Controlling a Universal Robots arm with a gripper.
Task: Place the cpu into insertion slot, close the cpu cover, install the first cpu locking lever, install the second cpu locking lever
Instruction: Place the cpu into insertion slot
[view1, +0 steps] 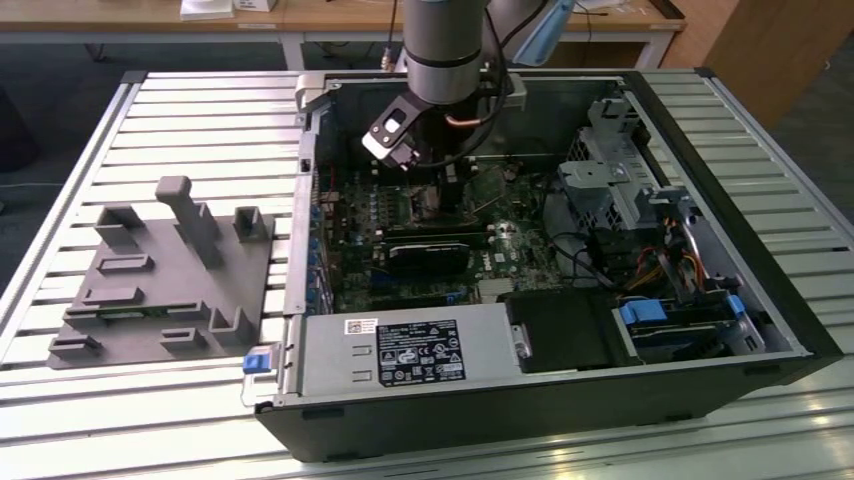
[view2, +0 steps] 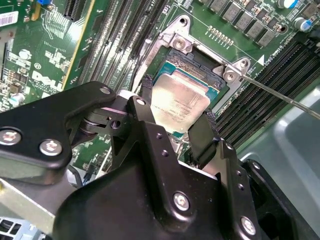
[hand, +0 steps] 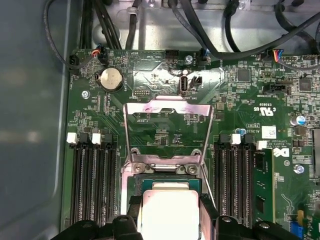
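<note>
Gripper (view2: 178, 99): 2 black fingers (view2: 146, 92) clamped on opposite edges of the cpu.
Cpu (hand: 170, 216): pale metal top up, held level over the insertion slot; I cannot tell whether it is seated or just above.
Insertion slot (view2: 196, 58): square socket in the green motherboard (hand: 240, 100), midway between 2 banks of black memory slots (hand: 92, 185).
Locking lever (view2: 280, 96): thin metal rod swung out from the socket's corner, unlatched.
Cpu cover (hand: 168, 107): silvery windowed frame folded back, away from the socket, toward the board's cabled edge.
Computer case (view1: 787, 330): open-sided, lying on a slatted table (view1: 200, 110); the arm (view1: 447, 40) reaches in near the case's far edge.
Progress: step 1 of 4 judged under way; cover not closed, levers not yet installed.
Writing: white lettering on the board, a small white sticker (hand: 268, 131) and a printed label (view1: 416, 352) on the box at the case's near edge; none transcribed.
</note>
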